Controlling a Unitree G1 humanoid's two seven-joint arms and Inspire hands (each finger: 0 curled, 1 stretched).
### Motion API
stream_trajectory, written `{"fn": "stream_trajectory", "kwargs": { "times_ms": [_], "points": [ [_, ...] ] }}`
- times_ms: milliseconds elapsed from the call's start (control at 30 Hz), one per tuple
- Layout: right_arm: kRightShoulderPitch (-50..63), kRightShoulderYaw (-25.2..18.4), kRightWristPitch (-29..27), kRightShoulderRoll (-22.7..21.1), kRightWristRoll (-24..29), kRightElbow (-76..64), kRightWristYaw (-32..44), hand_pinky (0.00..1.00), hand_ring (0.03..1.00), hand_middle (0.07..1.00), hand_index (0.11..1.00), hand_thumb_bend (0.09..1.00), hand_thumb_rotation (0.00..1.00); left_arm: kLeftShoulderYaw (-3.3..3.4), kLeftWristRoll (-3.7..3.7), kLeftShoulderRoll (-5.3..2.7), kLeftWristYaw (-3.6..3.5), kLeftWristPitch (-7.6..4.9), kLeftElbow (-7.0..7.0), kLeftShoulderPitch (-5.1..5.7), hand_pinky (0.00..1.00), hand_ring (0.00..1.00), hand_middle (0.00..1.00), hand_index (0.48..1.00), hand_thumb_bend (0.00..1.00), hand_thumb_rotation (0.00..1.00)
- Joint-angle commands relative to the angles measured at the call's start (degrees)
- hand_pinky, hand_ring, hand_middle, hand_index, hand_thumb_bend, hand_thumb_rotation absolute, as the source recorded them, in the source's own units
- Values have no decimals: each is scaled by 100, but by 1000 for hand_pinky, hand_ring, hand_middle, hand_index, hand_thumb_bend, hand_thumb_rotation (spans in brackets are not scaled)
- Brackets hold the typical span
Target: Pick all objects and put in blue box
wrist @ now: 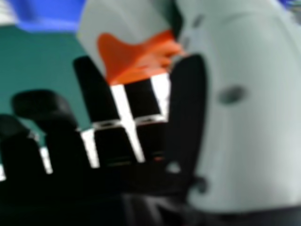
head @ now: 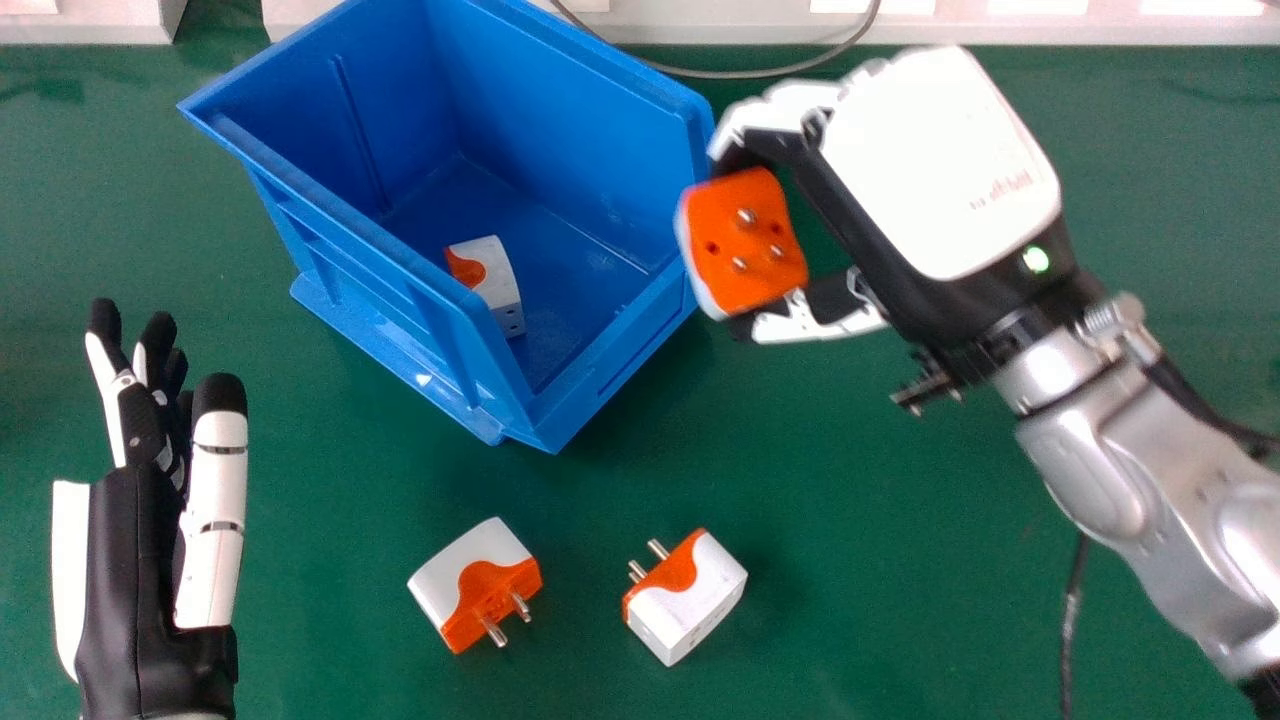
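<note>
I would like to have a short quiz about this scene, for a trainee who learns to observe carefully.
1. True or false: one white-and-orange plug adapter lies inside the blue box.
2. What does the right hand hold? A) a cable; B) a plug held orange side toward the head camera; C) nothing.
3. Fill in the number: on the green table, outside the box, lie ___ adapters.

Key: 1 true; 2 B; 3 two.

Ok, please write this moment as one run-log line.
right hand: holding plug near blue box | in box: one plug | on table: two plugs | left hand: open
</note>
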Motion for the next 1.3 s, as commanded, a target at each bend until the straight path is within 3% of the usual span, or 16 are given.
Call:
{"fn": "stream_trajectory", "kwargs": {
  "times_ms": [0, 200, 400, 500, 700, 733, 833, 1000, 1233, 1267],
  "points": [
    [-449, 61, -60, 188, -9, 97, 45, 69, 110, 167, 469, 497, 152, 32, 21, 36, 19, -63, -135, 51, 1000, 1000, 997, 1000, 379, 884],
    [-1278, 412, 156, 862, -285, 815, 151, 82, 131, 198, 469, 493, 156, 41, 56, 66, 0, -78, -158, 94, 1000, 1000, 996, 1000, 378, 885],
    [-1998, 749, 621, 1660, -420, 1795, 181, 76, 127, 199, 469, 494, 150, 45, -24, 51, -31, -37, -210, 125, 1000, 1000, 995, 998, 396, 859],
    [-2417, 938, 734, 1967, -501, 2503, -12, 83, 136, 208, 469, 494, 151, 49, -106, 23, -41, -31, -220, 128, 1000, 1000, 991, 995, 405, 824],
    [-3184, 1278, 1097, 2511, -642, 3851, -309, 106, 167, 241, 470, 497, 150, 93, -75, 69, -58, -97, -229, 196, 1000, 1000, 992, 994, 386, 847],
    [-3296, 1313, 1115, 2591, -631, 4060, -378, 97, 157, 230, 470, 498, 148, 96, -90, 74, -69, -79, -251, 216, 1000, 1000, 993, 996, 390, 851],
    [-3661, 1448, 1190, 2804, -614, 4671, -482, 68, 122, 193, 469, 500, 142, 95, -270, 76, -163, -115, -255, 239, 1000, 1000, 999, 1000, 399, 821],
    [-4092, 1537, 1238, 3031, -455, 5365, -363, 64, 119, 197, 473, 510, 120, 116, -326, 46, -190, -126, -273, 285, 1000, 1000, 1000, 1000, 376, 840],
    [-4309, 1606, 1357, 3204, -302, 5819, -335, 66, 123, 210, 479, 513, 114, 95, -347, -3, -175, -119, -326, 357, 1000, 1000, 1000, 1000, 352, 856],
    [-4339, 1647, 1415, 3229, -312, 5868, -274, 67, 124, 211, 479, 513, 113, 92, -384, -7, -186, -106, -332, 364, 1000, 1000, 1000, 1000, 348, 858]
  ]
}}
